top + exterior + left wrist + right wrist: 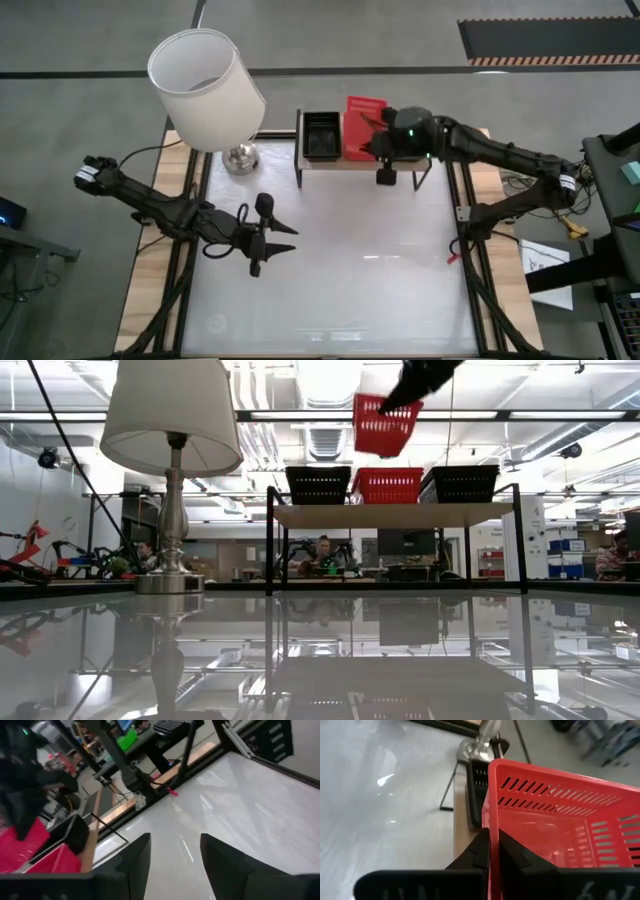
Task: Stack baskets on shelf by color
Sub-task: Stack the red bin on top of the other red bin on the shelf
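You have a big white-topped table (330, 270) in front of you, with a tall lamp with a white shade and a shiny silver base (207, 90) standing near its far left corner.

At the far edge stands the low shelf, a light-wood board on thin black metal legs (390, 515). Three small plastic baskets with holes in their sides sit on it in a row. A black one (318, 484) is on the left, a red one (388, 485) is in the middle, and another black one (460, 482) is on the right.

Your right gripper (490, 851) is up above the shelf. Its two dark fingers are pinched tight on the rim of one more red basket (385, 425). That basket hangs tilted in the air, above the red one in the middle and not touching it.

Your left gripper (175, 855) waits over the left side of the table, well away from the shelf. Its fingers are partly open and hold nothing.

So you look to be well along. What seems left is to lower the hanging red basket straight into the red one below and let go. No other loose baskets show on the table, so this may be the last one.
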